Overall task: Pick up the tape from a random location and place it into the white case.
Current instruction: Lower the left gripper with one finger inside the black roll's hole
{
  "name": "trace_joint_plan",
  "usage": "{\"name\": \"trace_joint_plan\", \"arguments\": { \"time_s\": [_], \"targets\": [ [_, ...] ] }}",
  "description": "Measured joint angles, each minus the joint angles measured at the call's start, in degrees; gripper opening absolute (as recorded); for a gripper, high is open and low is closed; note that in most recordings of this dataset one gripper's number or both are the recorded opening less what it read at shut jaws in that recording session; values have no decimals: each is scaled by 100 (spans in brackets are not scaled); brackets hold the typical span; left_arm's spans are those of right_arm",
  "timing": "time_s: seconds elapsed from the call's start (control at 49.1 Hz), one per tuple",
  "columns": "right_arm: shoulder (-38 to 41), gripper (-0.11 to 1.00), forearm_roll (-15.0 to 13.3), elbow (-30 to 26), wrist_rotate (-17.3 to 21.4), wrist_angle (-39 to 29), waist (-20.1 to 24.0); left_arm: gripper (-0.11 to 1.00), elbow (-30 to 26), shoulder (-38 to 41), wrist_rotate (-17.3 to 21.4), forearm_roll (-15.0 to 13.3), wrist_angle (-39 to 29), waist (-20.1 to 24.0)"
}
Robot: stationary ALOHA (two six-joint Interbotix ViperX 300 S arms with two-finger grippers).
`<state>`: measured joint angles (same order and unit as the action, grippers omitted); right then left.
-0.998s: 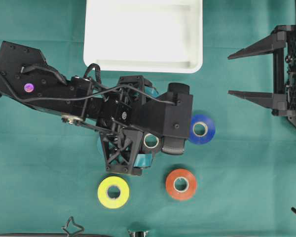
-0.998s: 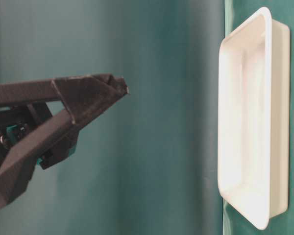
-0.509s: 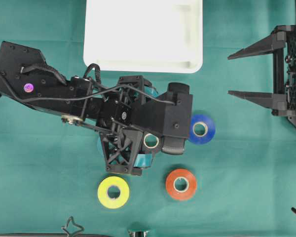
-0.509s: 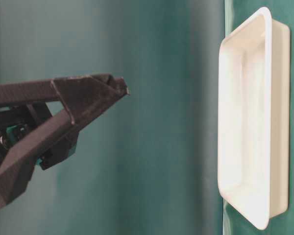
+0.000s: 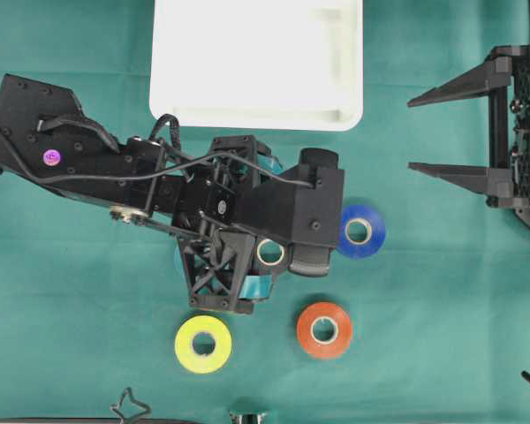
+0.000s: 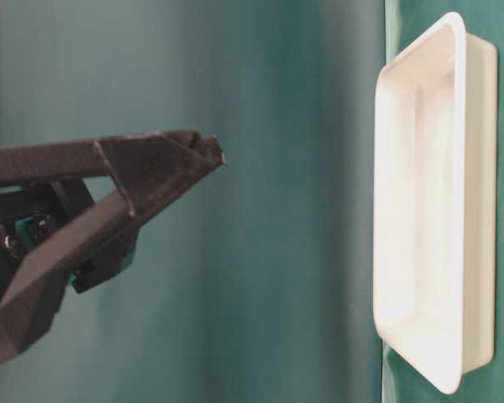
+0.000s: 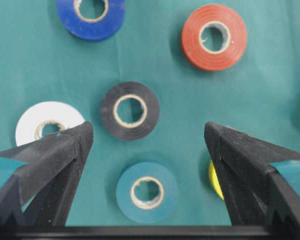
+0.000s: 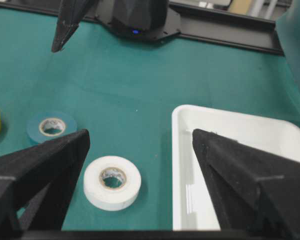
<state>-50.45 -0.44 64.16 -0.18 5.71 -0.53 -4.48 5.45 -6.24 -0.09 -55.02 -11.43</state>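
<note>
Standstill over 1 second: neither arm nor any roll has shifted, and no grasp is begun.

Left gripper (image 7: 147, 150) hovers with jaws spread wide and empty above a cluster of 6 tape rolls on the green surface (image 5: 442, 291); the black tape (image 7: 130, 110) and teal tape (image 7: 147, 192) lie between its fingers. Right gripper (image 5: 420, 132) waits at the edge, jaws likewise released. White case (image 5: 256, 62) holds nothing, so in my judgement the picking step remains wholly ahead.
</note>
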Motion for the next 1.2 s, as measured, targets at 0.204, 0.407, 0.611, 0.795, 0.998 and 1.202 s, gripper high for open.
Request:
{"name": "trace_joint_plan", "arguments": {
  "time_s": [0.204,0.407,0.611,0.795,0.998,1.202],
  "targets": [
    [35,93,0,0,-9,9,0,99,0,0,0,0,0,9],
    [53,93,0,0,0,9,0,99,53,26,0,0,97,0],
    [53,93,-26,0,-26,0,0,99,378,132,0,-9,527,-18],
    [70,93,-62,0,-35,9,0,99,809,202,0,0,1151,-88],
    [114,93,-70,0,-35,9,0,99,1134,404,0,0,1635,-193],
    [158,93,-70,0,-35,9,0,99,1354,589,-18,0,1934,-211]
  ]
}}
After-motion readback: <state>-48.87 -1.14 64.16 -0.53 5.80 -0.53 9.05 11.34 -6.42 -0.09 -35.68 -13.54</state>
